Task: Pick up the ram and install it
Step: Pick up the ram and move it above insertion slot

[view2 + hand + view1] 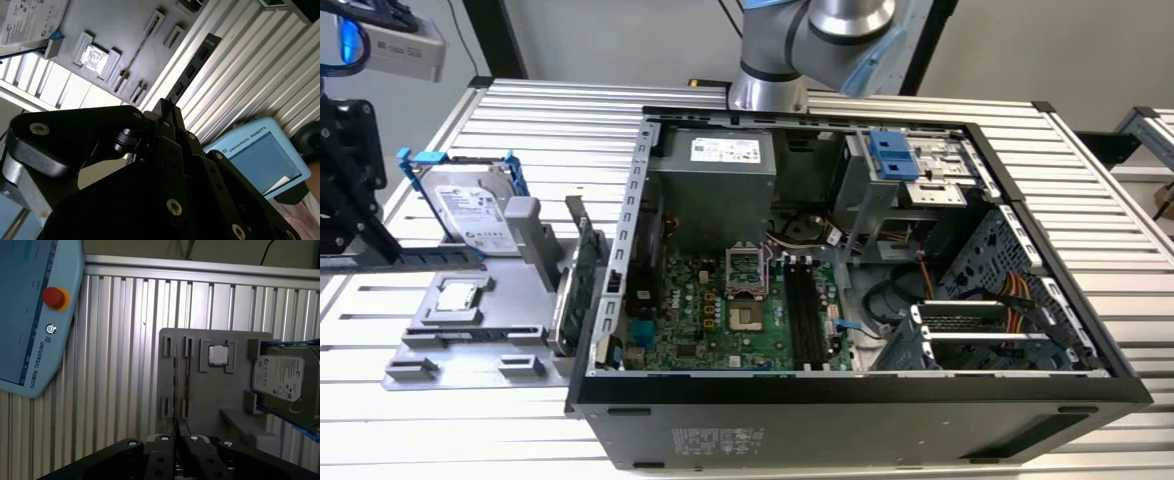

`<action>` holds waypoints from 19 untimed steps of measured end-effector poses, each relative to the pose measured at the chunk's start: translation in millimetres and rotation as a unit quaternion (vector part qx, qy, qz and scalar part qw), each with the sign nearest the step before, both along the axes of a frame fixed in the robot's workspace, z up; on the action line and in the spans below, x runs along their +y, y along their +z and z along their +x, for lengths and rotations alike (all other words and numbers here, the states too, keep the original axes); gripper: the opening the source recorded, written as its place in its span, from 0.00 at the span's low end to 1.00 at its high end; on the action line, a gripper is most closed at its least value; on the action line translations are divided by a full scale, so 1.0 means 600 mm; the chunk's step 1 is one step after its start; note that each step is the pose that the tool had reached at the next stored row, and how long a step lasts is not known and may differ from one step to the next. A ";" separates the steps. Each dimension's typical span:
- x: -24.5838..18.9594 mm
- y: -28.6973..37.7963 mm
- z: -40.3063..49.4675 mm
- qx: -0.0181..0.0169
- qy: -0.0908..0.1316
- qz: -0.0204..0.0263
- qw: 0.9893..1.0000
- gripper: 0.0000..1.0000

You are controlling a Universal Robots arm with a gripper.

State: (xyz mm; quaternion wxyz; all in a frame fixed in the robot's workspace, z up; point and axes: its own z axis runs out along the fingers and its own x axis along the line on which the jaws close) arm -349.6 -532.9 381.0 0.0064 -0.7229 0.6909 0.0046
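One ram [175, 385] stick stands on edge in a slot of the grey holder [210, 405], so it looks like a thin dark line; the second wrist view catches it the same way [142, 50]. My gripper [177, 438] hangs well above the holder with its jaws together and another ram stick held between them. Its closed tip [164, 107] points toward the holder's slots. In the exterior view the black gripper [340, 190] sits at the far left, to the left of the holder [467, 335]. The long black memory slots [803, 310] on the motherboard lie bare.
An open computer case [854, 390] takes up the middle of the ribbed metal table [1121, 200]. The holder also carries a hard drive [470, 215], a square silver processor chip [458, 297] and a green card on edge [580, 270]. A blue teach pendant [35, 315] lies beside the holder.
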 end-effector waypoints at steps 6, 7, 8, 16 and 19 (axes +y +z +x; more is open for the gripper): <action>0.0000 0.000 0.010 0.000 0.000 0.000 1.000 0.00; 0.0000 0.000 0.011 0.000 0.000 0.000 1.000 0.00; 0.0000 0.000 0.013 0.000 0.000 0.000 1.000 0.00; 0.0000 0.000 0.021 0.000 0.000 0.000 1.000 0.00; 0.0000 0.000 0.023 0.000 0.000 0.000 1.000 0.00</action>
